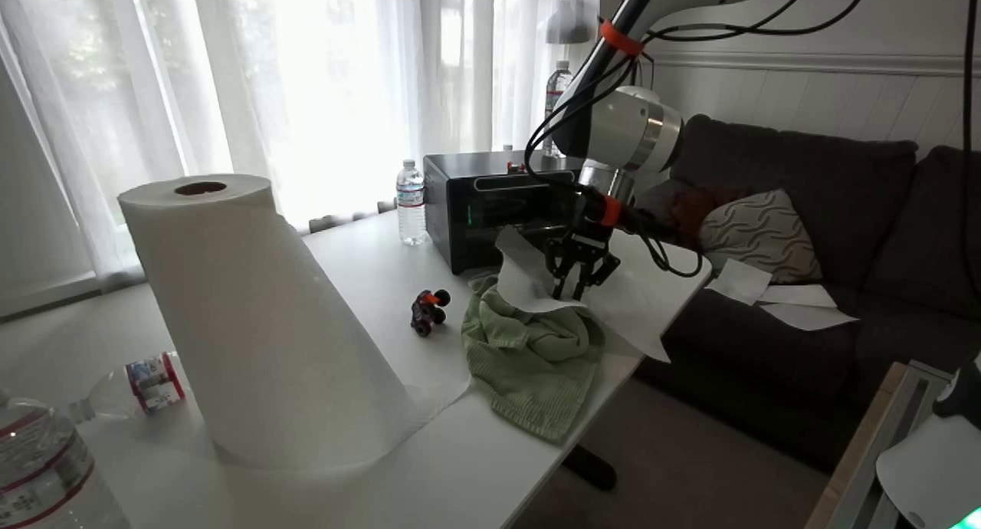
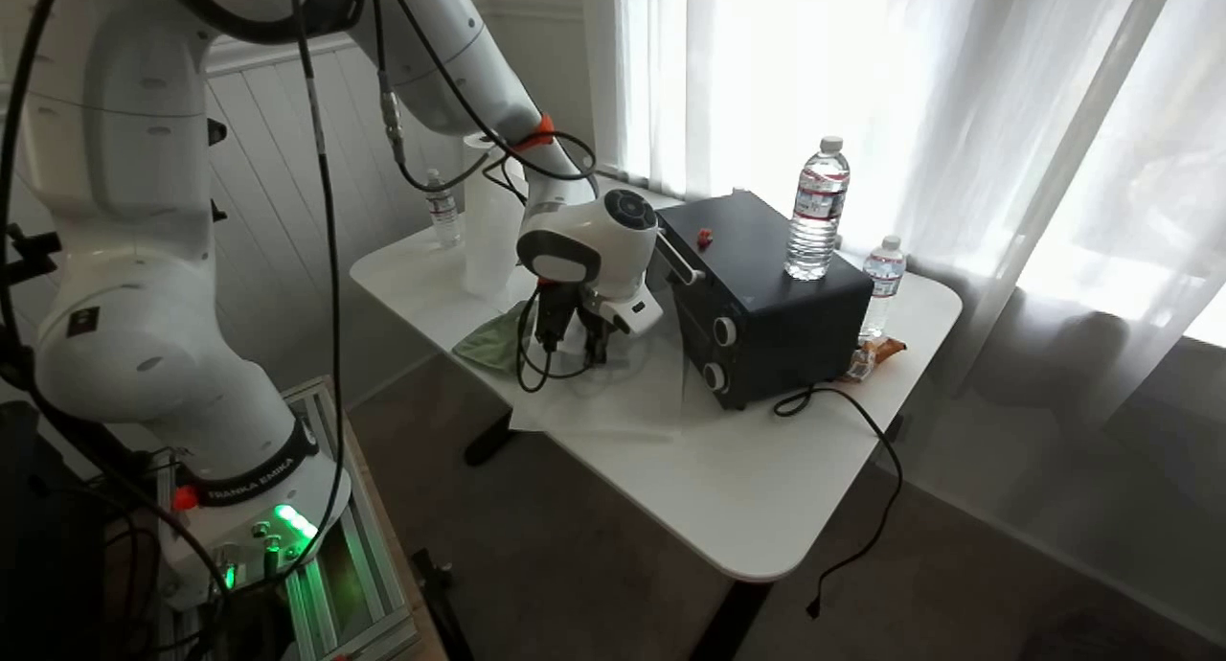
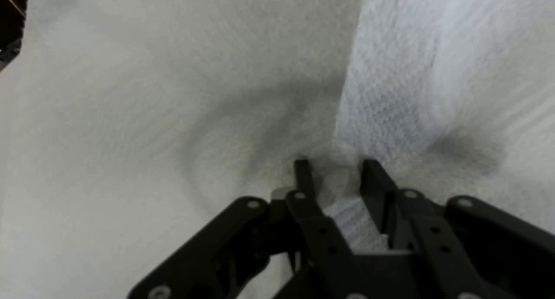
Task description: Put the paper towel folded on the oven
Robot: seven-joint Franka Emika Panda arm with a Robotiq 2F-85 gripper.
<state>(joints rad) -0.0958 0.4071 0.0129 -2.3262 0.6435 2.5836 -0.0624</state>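
A loose white paper towel sheet (image 1: pixel 529 272) lies on the table, partly over the green cloth. One part curls up beside the black oven (image 1: pixel 460 207) and another part hangs past the table edge. It also shows in an exterior view (image 2: pixel 613 402) and fills most of the wrist view (image 3: pixel 130 138), where a flap overlaps it. My gripper (image 1: pixel 568 293) points down at the sheet. In the wrist view its fingertips (image 3: pixel 334 169) are apart, with paper visible between them. Whether they touch the paper cannot be told. The black oven (image 2: pixel 766 297) stands beside the gripper.
A paper towel roll (image 1: pixel 283 322) stands on the table. A green cloth (image 1: pixel 529 353) and a toy car (image 1: pixel 428 312) lie near the sheet. A water bottle (image 2: pixel 819 211) and a small red item (image 2: pixel 705 239) stand on the oven. White sheets (image 1: pixel 797 295) lie on the couch.
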